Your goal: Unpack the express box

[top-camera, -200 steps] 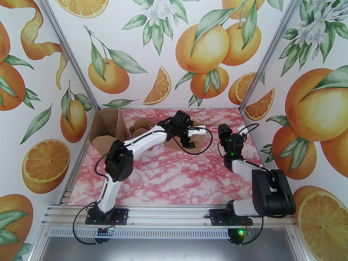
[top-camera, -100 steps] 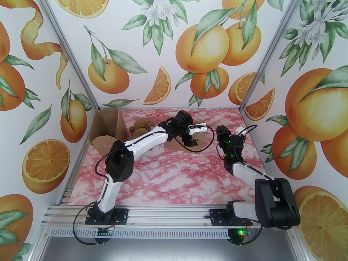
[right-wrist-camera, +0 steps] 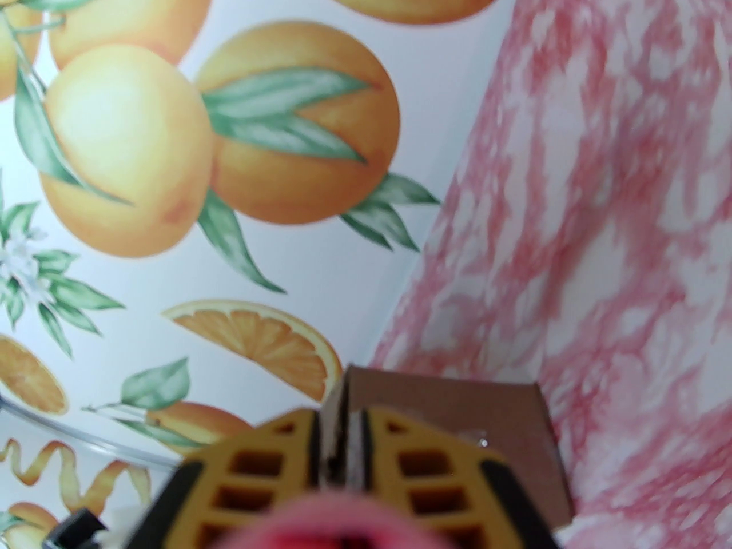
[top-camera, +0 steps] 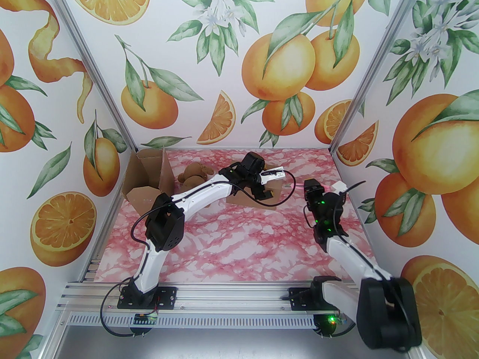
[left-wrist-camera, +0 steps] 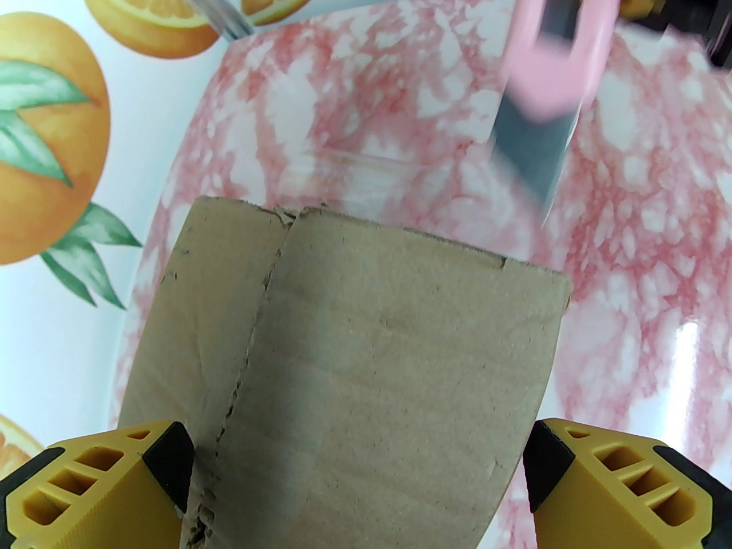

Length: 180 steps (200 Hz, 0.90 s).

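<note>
Overhead: straddling express box [top-camera: 277,193] at far middle of table [top-camera: 232,245] with left gripper [top-camera: 264,191] spread wide.
Left wrist: seeing stiff, light cardboard; judging side walls best for gripping.
Right wrist: clamping right gripper [right-wrist-camera: 343,438] on pink cutter [right-wrist-camera: 354,522], near box.

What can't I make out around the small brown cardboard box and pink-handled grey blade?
Pink-handled grey blade: left wrist view, motion-blurred, handle cut by top edge.
Small brown cardboard box: top external view, mostly under left arm.
Brown rounded lumps: same view, too small, partly behind that arm.
Right gripper: right wrist view, out of focus.
</note>
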Tool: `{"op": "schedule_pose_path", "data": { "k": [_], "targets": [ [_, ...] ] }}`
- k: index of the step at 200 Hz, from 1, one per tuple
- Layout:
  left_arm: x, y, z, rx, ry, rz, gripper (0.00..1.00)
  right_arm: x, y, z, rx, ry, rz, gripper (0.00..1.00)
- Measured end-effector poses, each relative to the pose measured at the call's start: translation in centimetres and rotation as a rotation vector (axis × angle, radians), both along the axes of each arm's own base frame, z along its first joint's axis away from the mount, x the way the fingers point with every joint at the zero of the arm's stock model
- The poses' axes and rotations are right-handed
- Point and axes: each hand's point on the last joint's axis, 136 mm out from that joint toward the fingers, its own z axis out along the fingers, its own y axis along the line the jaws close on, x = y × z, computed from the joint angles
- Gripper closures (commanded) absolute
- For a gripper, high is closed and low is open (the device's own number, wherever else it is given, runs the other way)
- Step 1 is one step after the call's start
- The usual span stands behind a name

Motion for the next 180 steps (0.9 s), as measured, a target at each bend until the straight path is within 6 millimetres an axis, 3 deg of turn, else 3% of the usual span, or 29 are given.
{"op": "schedule_pose_path", "data": {
  "k": [28,63,103,135,156,180],
  "targets": [
    [-0.5,-0.2,0.1,-0.017,0.026,-0.017,0.00,-1.7,-1.8,1.4,-0.065,-0.007,-0.053,1.00],
    [-1.3,-0.2,2.7,-0.105,0.096,-0.063,0.00,-3.1,-1.0,-1.0,-0.167,0.130,-0.014,1.00],
    [1.6,1.7,9.6,-0.259,0.109,-0.021,0.00,-4.9,4.0,-3.5,-0.293,0.245,0.137,1.00],
    [6.0,4.5,15.1,-0.391,0.102,0.072,0.03,-5.1,8.0,-6.3,-0.371,0.326,0.235,1.00],
    [8.8,7.2,14.1,-0.444,0.191,0.145,0.04,-4.6,9.5,-8.9,-0.423,0.409,0.272,1.00],
    [11.9,9.8,9.2,-0.447,0.337,0.232,0.04,-3.1,10.9,-10.5,-0.471,0.470,0.294,1.00]
  ]
}}
